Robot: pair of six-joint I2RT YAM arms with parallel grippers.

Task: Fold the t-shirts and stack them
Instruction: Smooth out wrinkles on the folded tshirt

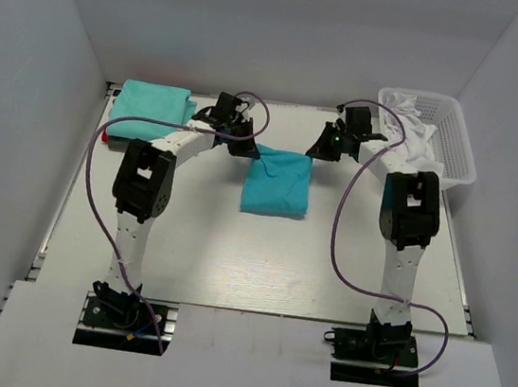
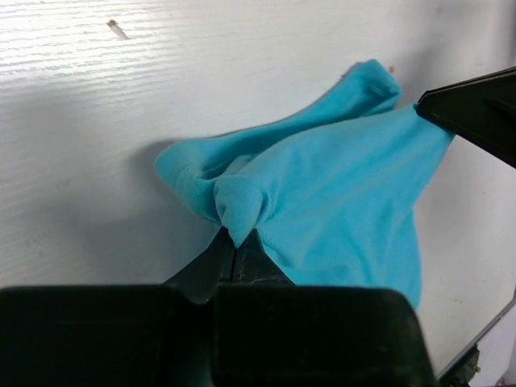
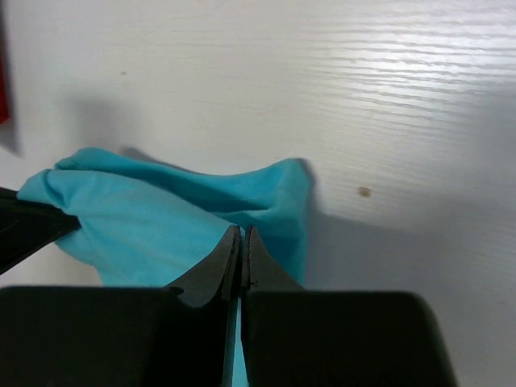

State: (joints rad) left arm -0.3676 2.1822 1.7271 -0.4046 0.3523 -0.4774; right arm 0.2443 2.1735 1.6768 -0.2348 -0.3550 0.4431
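Clamped in the left gripper (image 1: 244,147), jaws pressed to a slit: one bunched corner of the turquoise tee (image 1: 277,184). Clamped likewise in the right gripper (image 1: 327,148): the opposite corner, with cloth showing between the closed fingers (image 3: 266,278) in the right wrist view. Between the two tools, the tee's far edge, rumpled and folded over rather than pulled flat. Behind both, toward the bases, the rest of the cloth in a rough rectangle over the table (image 1: 231,257), with fairly straight side edges and a slightly uneven near edge. Ahead of the left tips, open white table up to the back wall. Ahead of the right tips, much the same. Left of the left gripper, near its wrist, folded mint tees (image 1: 154,102) at the far left corner. Right of the right gripper, near but apart, a white basket (image 1: 463,149) with pale cloth inside. Behind the tee, a wide open stretch of table between the two arms, down to the near edge. Seen from the left wrist, the right gripper's dark tip at the tee's corner, off to the right.
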